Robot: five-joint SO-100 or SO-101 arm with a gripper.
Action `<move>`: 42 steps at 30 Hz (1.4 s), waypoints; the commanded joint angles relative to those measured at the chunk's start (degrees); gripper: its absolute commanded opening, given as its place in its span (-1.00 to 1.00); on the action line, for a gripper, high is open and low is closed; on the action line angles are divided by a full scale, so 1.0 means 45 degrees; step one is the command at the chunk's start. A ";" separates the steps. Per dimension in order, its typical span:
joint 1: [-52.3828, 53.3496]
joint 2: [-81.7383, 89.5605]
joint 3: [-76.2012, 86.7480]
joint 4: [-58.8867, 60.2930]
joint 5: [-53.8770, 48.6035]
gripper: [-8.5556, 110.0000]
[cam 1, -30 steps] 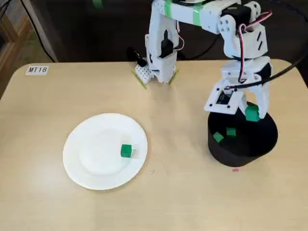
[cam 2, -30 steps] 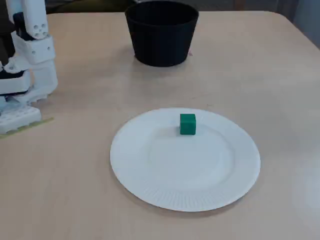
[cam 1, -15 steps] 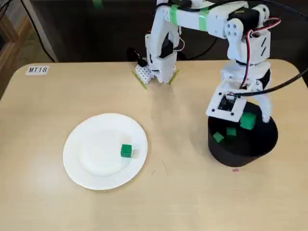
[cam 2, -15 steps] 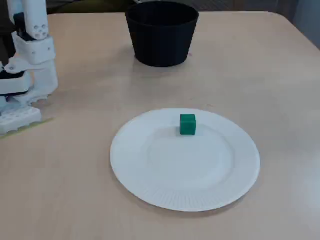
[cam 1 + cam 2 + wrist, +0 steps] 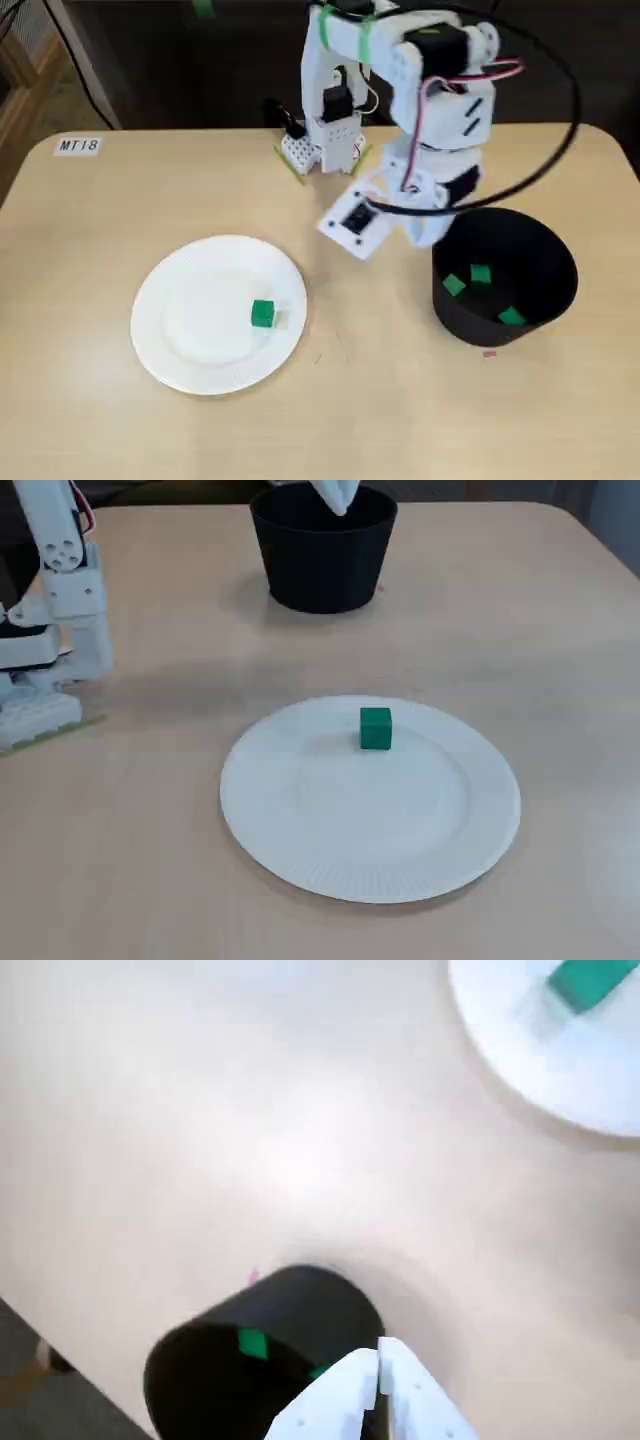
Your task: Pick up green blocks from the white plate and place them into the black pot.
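Observation:
One green block [image 5: 262, 313] lies on the white plate [image 5: 190, 345], right of its middle; it also shows in another fixed view as the block [image 5: 375, 728] on the plate [image 5: 300, 820]. The black pot [image 5: 545, 285] holds three green blocks [image 5: 481, 274]. My gripper [image 5: 420, 235] hangs just left of the pot's rim, shut and holding nothing. In the wrist view its fingers [image 5: 400, 1400] are pressed together beside the pot [image 5: 300, 1305], with the plate [image 5: 560, 1070] and its block [image 5: 590, 980] at the top right. The gripper tip [image 5: 335, 494] is just left of the pot [image 5: 323, 570].
The arm's base [image 5: 325, 145] stands at the table's far edge, and at the left as the base [image 5: 50, 670]. A label reading MT18 [image 5: 78, 145] is stuck on the far left corner. A small pink mark [image 5: 489, 352] lies in front of the pot.
The green block held over the pot has dropped into it. The gripper has shut and swung left, from above the pot to beside its left rim.

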 commanded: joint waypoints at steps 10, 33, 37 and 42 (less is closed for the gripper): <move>0.3184 0.3125 0.7520 -0.6348 0.1016 -0.90; 0.5215 -0.0977 0.6191 -0.6426 0.0937 -0.19; 0.5430 -0.1465 0.5957 -0.6406 0.1094 -0.20; 0.5527 -0.2852 0.4609 -0.5547 0.1035 -0.25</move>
